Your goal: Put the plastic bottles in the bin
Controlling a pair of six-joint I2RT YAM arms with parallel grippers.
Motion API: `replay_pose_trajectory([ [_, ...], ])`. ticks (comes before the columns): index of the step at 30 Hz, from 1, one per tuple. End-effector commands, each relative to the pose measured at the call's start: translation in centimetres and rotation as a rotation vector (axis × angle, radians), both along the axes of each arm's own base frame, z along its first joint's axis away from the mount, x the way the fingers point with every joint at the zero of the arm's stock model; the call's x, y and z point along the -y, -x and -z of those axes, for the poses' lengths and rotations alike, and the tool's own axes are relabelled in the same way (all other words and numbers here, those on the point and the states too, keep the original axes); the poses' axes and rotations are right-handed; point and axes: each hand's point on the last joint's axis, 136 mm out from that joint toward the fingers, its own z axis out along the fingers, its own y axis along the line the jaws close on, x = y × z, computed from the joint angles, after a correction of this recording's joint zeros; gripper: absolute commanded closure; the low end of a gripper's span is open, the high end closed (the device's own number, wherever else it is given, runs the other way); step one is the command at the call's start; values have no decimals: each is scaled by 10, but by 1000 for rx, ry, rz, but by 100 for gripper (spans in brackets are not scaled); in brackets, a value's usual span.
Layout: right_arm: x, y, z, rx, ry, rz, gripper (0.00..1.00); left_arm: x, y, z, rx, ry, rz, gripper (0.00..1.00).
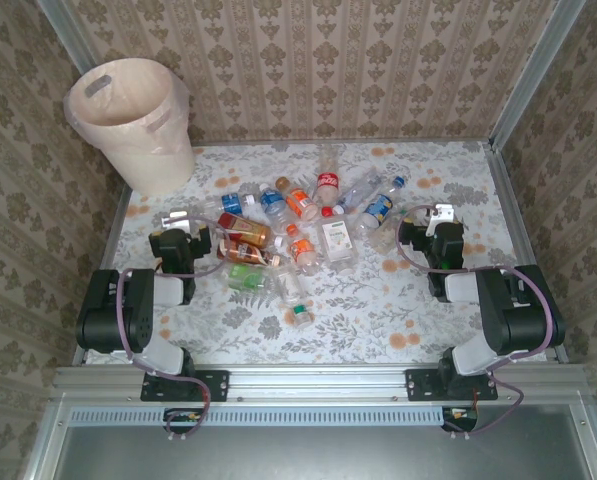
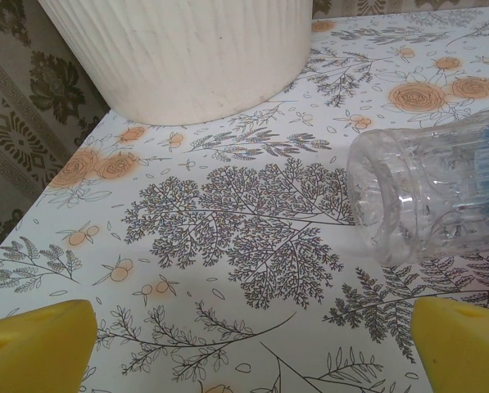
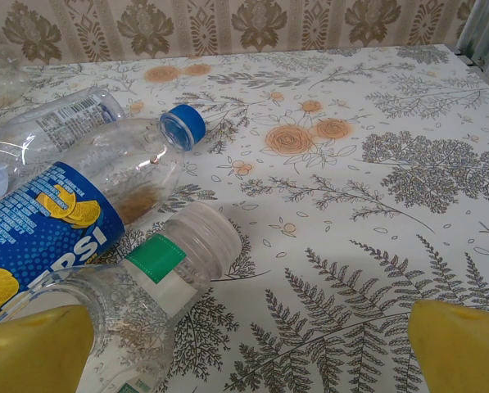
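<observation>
Yellow fingers (image 2: 35,348) of the left gripper (image 2: 248,352) sat spread wide over bare counter (image 2: 228,229), holding nothing. A clear bottle (image 2: 432,188) lay on its side just to their right, with the bin (image 2: 187,57) beyond at the far left. The right gripper (image 3: 248,352) gaped just as wide and empty, a white-capped bottle (image 3: 158,270) just beside its left finger. The plastic bottles (image 1: 288,225) lay heaped mid-counter. I reckoned the left arm should shift right, close across the clear bottle's body, then lift well above the bin's rim.
</observation>
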Motion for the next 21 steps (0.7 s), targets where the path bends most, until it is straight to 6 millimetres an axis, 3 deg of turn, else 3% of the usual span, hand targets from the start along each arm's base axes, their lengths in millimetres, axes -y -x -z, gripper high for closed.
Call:
replay_pose_trajectory([
  [1,2,-1,-5,25,8,19,0,1,-7,-13,42,-12,6,0],
  [16,2,3,-8,53,0,12,0,1,-6,-16,52,-19,8,0],
  [21,7,17,-35,91,-5,44,0,7,0,-30,71,-41,30,0],
])
